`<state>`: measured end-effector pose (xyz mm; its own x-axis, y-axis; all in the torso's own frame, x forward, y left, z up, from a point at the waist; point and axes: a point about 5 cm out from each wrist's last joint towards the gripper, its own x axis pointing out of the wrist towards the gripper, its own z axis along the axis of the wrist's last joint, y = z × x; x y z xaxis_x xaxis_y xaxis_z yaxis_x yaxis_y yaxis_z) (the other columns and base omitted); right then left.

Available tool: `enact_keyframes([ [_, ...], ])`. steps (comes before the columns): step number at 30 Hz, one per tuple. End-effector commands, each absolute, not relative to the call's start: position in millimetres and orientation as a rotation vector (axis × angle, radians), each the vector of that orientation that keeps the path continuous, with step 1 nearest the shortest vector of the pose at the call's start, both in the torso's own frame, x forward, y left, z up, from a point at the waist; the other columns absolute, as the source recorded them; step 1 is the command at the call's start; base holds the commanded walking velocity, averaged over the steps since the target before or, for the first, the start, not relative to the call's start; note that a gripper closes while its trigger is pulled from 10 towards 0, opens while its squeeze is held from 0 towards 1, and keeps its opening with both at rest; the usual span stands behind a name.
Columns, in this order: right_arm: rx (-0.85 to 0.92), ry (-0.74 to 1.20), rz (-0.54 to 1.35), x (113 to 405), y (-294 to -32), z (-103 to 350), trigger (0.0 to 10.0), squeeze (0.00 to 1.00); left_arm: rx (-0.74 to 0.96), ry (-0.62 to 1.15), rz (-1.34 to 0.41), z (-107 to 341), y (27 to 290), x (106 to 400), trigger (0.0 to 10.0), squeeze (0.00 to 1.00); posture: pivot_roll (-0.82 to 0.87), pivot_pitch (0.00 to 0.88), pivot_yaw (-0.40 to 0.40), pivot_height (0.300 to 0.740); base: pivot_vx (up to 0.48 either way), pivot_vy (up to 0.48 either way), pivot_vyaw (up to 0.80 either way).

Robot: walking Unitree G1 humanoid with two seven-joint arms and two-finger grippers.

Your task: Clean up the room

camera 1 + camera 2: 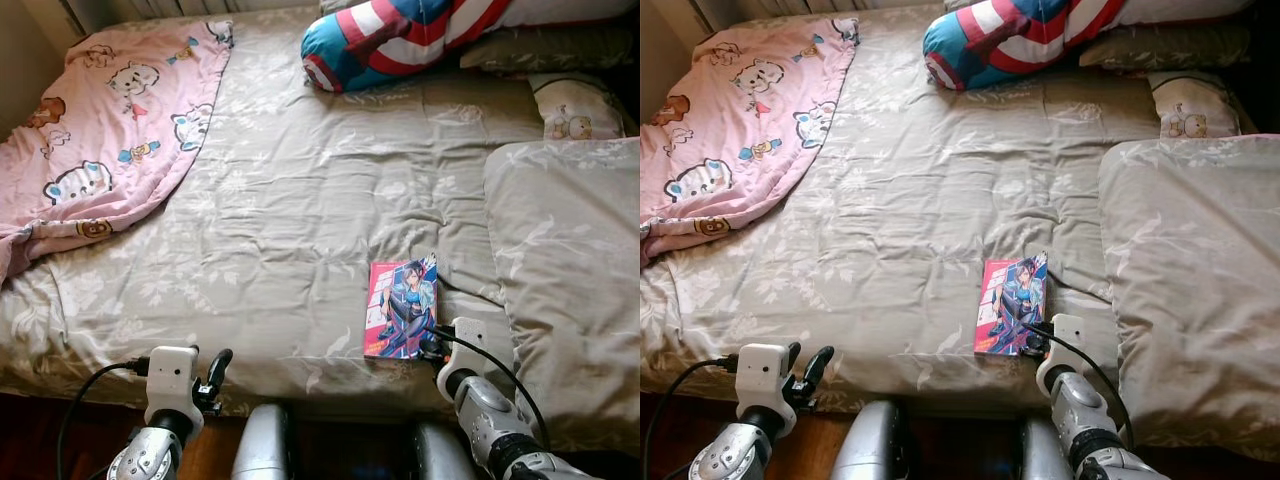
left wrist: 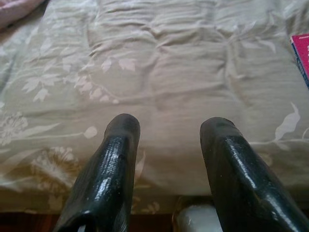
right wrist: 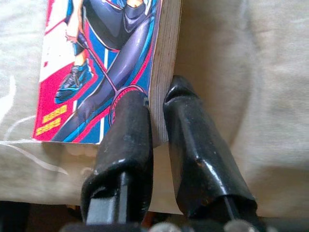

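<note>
Grey-green quilted bedspread (image 1: 300, 200) over the bed, pink cartoon blanket (image 1: 100, 130) bunched at far left, striped bolster (image 1: 400, 35) at the head, pillow (image 1: 570, 270) at right. Comic book (image 1: 402, 308) lying flat near the bed's front edge, just beside the pillow. Right gripper (image 3: 157, 108) at the book's near right corner, jaws nearly closed, one finger over the cover, the other against the page edge; looks like a pinch on that corner, firmness not certain. Left gripper (image 2: 169, 133) low at the front edge of the bed, jaws apart, holding nothing. Judged step: picking up the book. Best done by seating deeper before lifting, keeping the book level, avoiding bedspread folds. No containers in sight.
</note>
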<state>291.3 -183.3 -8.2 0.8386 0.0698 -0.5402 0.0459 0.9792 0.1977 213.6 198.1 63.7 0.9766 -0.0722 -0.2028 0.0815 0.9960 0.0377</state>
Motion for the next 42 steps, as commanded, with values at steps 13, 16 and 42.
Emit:
enact_keyframes([
  [13, 0.274, 0.67, -0.098, 269, -188, -29, 10.0, 0.0, 0.067, 0.238, -0.076, 62, 205, 209, 10.0, 0.0, 0.18, 0.252, 0.145, 0.641, 0.0, 0.0, 0.0],
  [16, 0.272, 0.671, -0.099, 269, -187, -29, 10.0, 0.0, 0.067, 0.237, -0.075, 62, 205, 209, 10.0, 0.0, 0.18, 0.25, 0.146, 0.641, 0.0, 0.0, 0.0],
  [42, 0.246, 0.643, -0.178, 273, -201, -24, 10.0, 0.26, 0.07, 0.235, -0.076, 63, 205, 211, 10.0, 0.0, 0.18, 0.261, 0.149, 0.641, 0.0, 0.0, 0.0],
])
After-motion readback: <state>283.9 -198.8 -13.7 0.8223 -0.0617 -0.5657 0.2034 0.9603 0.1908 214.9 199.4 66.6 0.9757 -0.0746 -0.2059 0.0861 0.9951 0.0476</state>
